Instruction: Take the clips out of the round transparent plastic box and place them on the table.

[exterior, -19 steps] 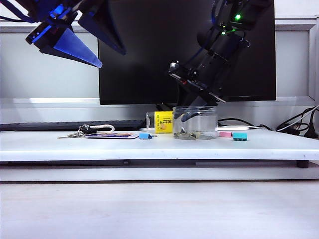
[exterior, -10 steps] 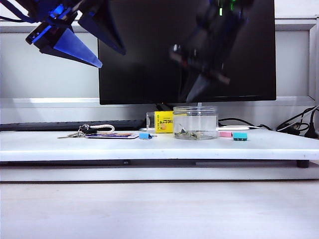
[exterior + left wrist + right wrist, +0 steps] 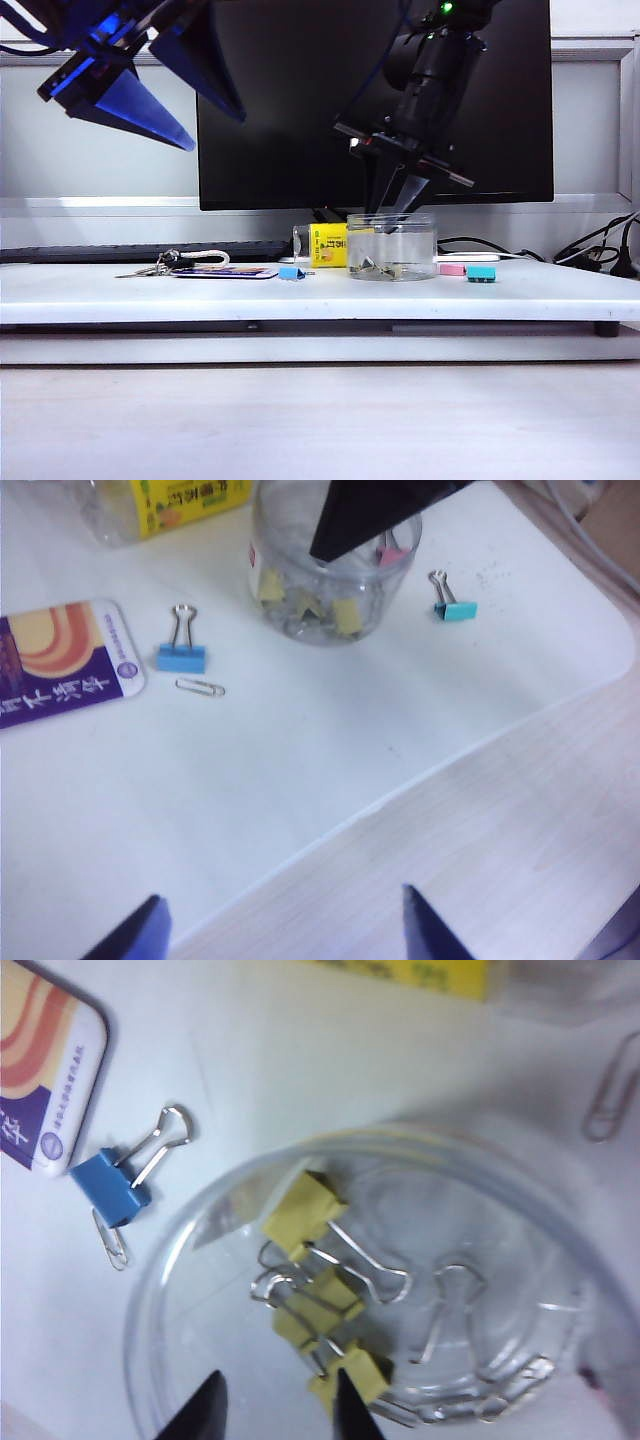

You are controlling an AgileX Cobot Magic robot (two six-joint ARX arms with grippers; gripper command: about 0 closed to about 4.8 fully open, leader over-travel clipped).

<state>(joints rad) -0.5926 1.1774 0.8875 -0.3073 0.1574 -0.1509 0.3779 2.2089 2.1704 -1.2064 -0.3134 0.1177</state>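
Note:
The round transparent plastic box (image 3: pixel 392 247) stands on the white table (image 3: pixel 300 296) in front of the monitor. Yellow clips (image 3: pixel 375 268) lie on its floor. From above, three clips (image 3: pixel 322 1304) show with wire handles, inside the box (image 3: pixel 200 1260). My right gripper (image 3: pixel 390 212) points down at the box's mouth, open; its fingertips (image 3: pixel 277 1402) straddle bare floor, with one finger (image 3: pixel 347 1400) beside a yellow clip. My left gripper (image 3: pixel 212 128) hangs high at the left, open and empty (image 3: pixel 282 925). From there the box (image 3: pixel 330 575) sits far off, partly behind the right arm's black finger.
A blue clip (image 3: pixel 291 272), a purple card (image 3: pixel 225 271) and keys (image 3: pixel 160 266) lie left of the box. A yellow-labelled container (image 3: pixel 325 245) stands behind. Pink (image 3: pixel 452 269) and teal (image 3: pixel 481 273) clips lie to the right. A paper clip (image 3: pixel 200 688) lies by the blue clip (image 3: pixel 182 656).
My right gripper came up out of the box, swung more upright, and now points down at its mouth. The left gripper barely shifted.

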